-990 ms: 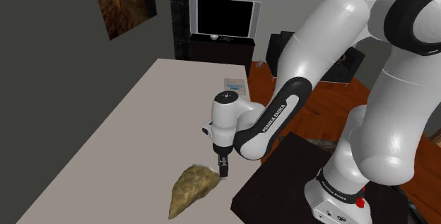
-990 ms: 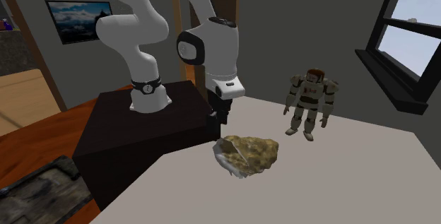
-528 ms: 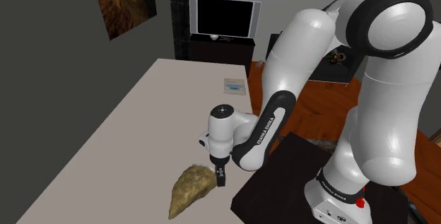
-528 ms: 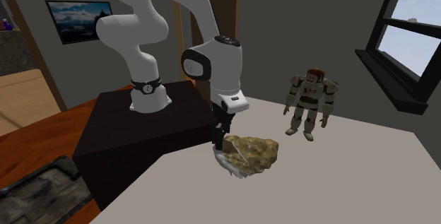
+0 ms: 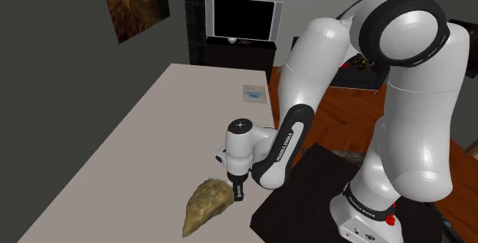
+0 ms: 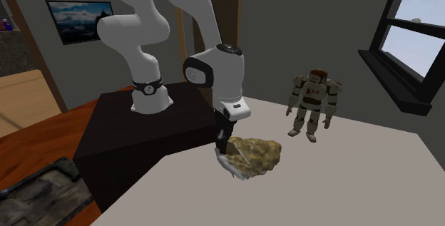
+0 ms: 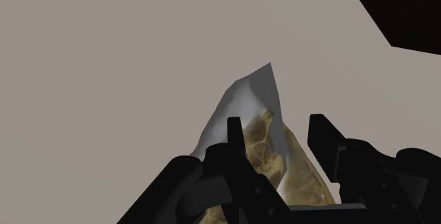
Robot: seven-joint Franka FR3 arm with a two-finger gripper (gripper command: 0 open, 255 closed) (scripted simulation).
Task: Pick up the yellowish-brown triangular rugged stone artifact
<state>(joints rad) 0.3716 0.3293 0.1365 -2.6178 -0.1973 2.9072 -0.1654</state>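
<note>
The yellowish-brown rugged triangular stone (image 5: pixel 205 203) lies near the table's front edge, close to the dark stand. My gripper (image 5: pixel 238 195) points straight down at the stone's wide end, on the side nearest the stand. From the second exterior view the stone (image 6: pixel 258 153) has a pale grey face, and the gripper (image 6: pixel 223 146) presses onto that end. In the wrist view the gripper (image 7: pixel 275 125) is shut on the stone (image 7: pixel 256 106), with a black finger against each side of its pointed grey and brown ridge.
A toy robot figure (image 6: pixel 311 105) stands on the beige table (image 5: pixel 153 119) beyond the stone. A small flat card (image 5: pixel 254 93) lies at the table's far side. The black stand (image 6: pixel 142 128) adjoins the table edge. A dark screen (image 5: pixel 241 18) stands behind.
The arm has come down a little onto the stone's end, and the fingers have gone from open to shut on it. The stone has not moved.
</note>
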